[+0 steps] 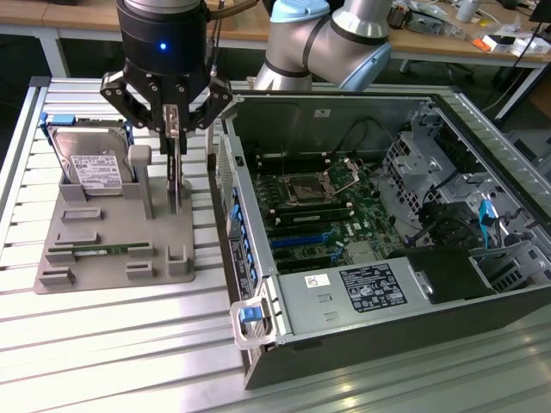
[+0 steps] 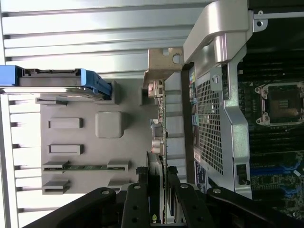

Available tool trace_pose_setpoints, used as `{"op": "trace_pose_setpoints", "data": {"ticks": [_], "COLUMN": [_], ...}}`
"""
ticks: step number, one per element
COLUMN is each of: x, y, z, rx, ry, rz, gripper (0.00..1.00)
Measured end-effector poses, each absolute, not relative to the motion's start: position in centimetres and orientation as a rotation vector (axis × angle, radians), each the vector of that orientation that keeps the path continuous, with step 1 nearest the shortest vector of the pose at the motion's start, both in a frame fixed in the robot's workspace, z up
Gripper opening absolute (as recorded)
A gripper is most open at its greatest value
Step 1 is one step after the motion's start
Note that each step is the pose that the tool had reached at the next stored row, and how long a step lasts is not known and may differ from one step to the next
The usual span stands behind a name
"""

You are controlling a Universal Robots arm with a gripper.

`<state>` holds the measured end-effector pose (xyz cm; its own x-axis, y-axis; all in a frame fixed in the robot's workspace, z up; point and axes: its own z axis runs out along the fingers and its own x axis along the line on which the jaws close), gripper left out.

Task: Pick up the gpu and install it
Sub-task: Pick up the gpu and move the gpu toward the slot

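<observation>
I have one gripper (image 1: 175, 142) clamped on the top edge of the one graphics card (image 1: 176, 185), upright on the one grey holder (image 1: 108, 219), at 9 o'clock from the one open computer case (image 1: 387, 340) in the exterior view. One hard drive (image 1: 90, 159) stands at the card's 9 o'clock, one memory stick (image 1: 99, 250) at 8

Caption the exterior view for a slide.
Gripper clamps the upright gpu at the gray fixture, beside the open computer case.
</observation>
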<state>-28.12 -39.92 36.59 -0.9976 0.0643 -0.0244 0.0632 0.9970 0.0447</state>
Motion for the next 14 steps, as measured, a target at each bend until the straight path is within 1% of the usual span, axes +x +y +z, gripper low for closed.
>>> {"op": "trace_pose_setpoints", "data": {"ticks": [14], "x": [-28.12], "y": [-39.92], "z": [37.24], "rx": [0.099], "ry": [3.113], "rz": [0.068], "gripper": [0.27]}}
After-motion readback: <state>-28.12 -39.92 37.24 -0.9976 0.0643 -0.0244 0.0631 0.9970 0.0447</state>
